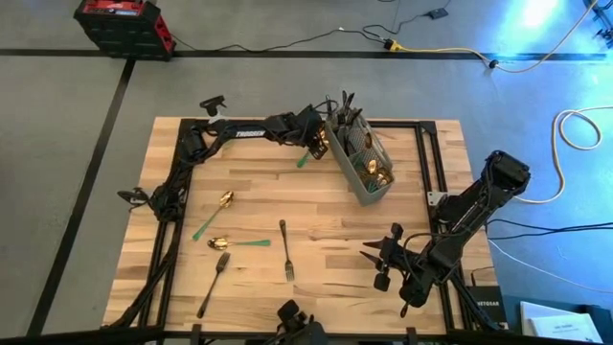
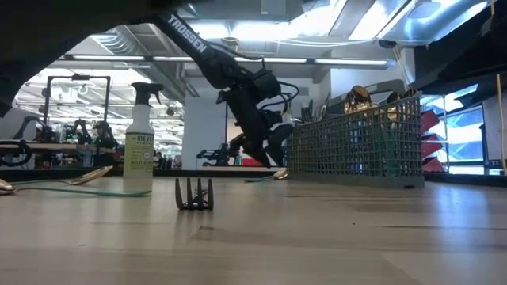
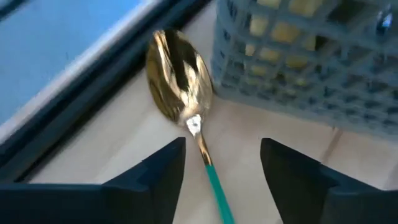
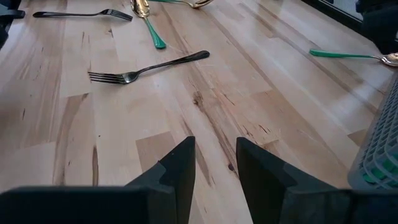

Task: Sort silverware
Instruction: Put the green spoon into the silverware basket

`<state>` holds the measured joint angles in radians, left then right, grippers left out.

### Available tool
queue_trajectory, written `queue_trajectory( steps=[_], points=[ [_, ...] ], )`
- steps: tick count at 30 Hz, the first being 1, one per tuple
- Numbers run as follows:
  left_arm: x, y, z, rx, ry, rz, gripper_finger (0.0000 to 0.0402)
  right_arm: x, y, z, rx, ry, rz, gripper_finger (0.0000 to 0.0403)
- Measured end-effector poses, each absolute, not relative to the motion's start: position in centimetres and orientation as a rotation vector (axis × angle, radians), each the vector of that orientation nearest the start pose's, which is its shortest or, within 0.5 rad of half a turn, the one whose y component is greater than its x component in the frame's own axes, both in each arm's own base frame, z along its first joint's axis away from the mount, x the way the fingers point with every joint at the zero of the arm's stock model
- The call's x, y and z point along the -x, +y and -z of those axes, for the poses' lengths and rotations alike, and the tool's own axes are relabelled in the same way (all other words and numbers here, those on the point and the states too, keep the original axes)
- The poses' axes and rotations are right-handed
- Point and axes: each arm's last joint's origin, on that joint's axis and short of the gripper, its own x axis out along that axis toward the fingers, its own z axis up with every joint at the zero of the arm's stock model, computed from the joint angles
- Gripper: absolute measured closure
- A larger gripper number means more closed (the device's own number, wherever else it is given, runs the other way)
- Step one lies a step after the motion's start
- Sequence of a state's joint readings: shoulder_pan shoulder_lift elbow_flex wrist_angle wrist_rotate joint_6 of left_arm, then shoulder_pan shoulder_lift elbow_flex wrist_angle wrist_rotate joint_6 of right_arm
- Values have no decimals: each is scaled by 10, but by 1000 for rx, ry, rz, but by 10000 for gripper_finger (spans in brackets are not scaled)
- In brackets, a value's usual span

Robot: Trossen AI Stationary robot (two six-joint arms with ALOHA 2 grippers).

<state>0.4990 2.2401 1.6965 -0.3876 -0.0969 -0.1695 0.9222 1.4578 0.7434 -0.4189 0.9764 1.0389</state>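
Left gripper (image 1: 312,134) sits at the far side of the worktop (image 1: 249,172), just beside the grey mesh caddy (image 1: 362,158). Left wrist view: its jaws stand spread, with a green-handled gold spoon (image 3: 183,99) lying on the wood between them, handle running back toward the wrist, bowl near the caddy wall. No contact visible on either side, so nothing is pinched.

Right gripper (image 1: 388,264) waits over the near right part of the worktop, jaws a narrow gap apart and empty.

Silverware left out on the wood:
- two more green-handled gold spoons (image 1: 213,216) on the left half
- a dark fork (image 1: 285,249) near the middle
- another dark fork (image 1: 213,285) toward the near left
- several pieces already upright in the caddy.

Handling judgement: pieces look rigid, light, thin and glossy (likely slippery under hard fingers). They lie flat, so little height to get under. Best hold looks to be across the handle near its middle, jaws square to the shaft; the bowl or tines would probably tip or skid.

Surface: pale butcher-block wood, smooth, framed by black rails. A spray bottle (image 2: 139,142) stands on it in the low view. Beyond: grey floor with cables, a workshop interior with bright ceiling lights.
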Motion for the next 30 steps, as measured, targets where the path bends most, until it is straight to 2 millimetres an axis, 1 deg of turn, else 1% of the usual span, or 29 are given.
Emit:
queue_trajectory(
  steps=[3, 7, 10, 14, 18, 22, 27, 30],
  points=[
    [-426, 235, -148, 335, 1006, -635, 199, -170, 185, -175, -84, 529, 355, 304],
    [-430, 237, -155, 343, 1009, -636, 198, -171, 186, -175, -97, 538, 346, 304],
    [-427, 236, -149, 359, 1051, -625, 198, -170, 186, -174, -100, 548, 340, 304],
    [-425, 234, -149, 371, 1076, -602, 203, -170, 186, -174, -103, 556, 336, 304],
    [-424, 234, -148, 393, 1087, -567, 237, -170, 186, -174, -103, 556, 336, 304],
    [-423, 235, -148, 364, 1094, -560, 279, -170, 186, -174, -103, 556, 336, 304],
    [-424, 235, -148, 322, 1099, -531, 306, -170, 186, -174, -103, 556, 336, 304],
    [-425, 235, -150, 325, 1090, -520, 320, -170, 186, -174, -103, 556, 337, 304]
  ],
)
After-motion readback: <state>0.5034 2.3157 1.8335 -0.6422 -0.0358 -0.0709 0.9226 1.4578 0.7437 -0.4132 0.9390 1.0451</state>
